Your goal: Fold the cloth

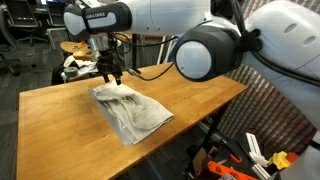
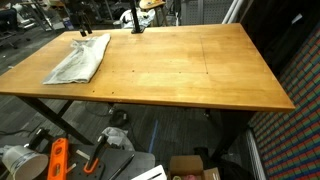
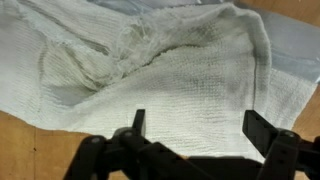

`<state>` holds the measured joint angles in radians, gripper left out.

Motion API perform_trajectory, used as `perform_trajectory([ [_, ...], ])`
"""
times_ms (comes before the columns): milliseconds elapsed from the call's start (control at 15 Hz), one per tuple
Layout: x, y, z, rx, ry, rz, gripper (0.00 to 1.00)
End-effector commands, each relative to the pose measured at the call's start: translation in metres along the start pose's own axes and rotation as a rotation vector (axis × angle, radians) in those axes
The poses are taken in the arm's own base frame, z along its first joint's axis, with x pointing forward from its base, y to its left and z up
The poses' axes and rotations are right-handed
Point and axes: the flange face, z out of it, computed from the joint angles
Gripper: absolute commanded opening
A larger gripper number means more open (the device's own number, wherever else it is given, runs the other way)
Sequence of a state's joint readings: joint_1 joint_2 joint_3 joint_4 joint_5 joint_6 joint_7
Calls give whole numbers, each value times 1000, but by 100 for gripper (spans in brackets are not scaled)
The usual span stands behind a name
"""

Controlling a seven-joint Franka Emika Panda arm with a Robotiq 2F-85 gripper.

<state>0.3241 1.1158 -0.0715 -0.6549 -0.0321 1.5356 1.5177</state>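
A pale grey-white cloth [image 1: 132, 112] lies crumpled and partly folded on the wooden table [image 1: 70, 130]. It also shows in an exterior view [image 2: 78, 60] near the table's far left corner, and it fills the wrist view [image 3: 150, 70]. My gripper [image 1: 108, 72] hangs just above the cloth's far end, fingers pointing down. In the wrist view the gripper [image 3: 200, 125] is open, with both fingers spread wide above the cloth and nothing between them.
The table's edges [image 2: 150, 100] drop off to the floor. Under and beside it lie tools and clutter, with an orange tool [image 2: 58, 160] and a box [image 2: 195, 168]. Chairs and cables [image 1: 75, 62] stand behind the table.
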Motion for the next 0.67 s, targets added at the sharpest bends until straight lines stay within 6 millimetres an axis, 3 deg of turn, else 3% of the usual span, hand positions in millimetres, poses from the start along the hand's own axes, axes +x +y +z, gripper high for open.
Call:
perform_trajectory([
  [0,5,-9,6,26,2,62,100],
  [600,4,-25,26,101,0,147,100],
])
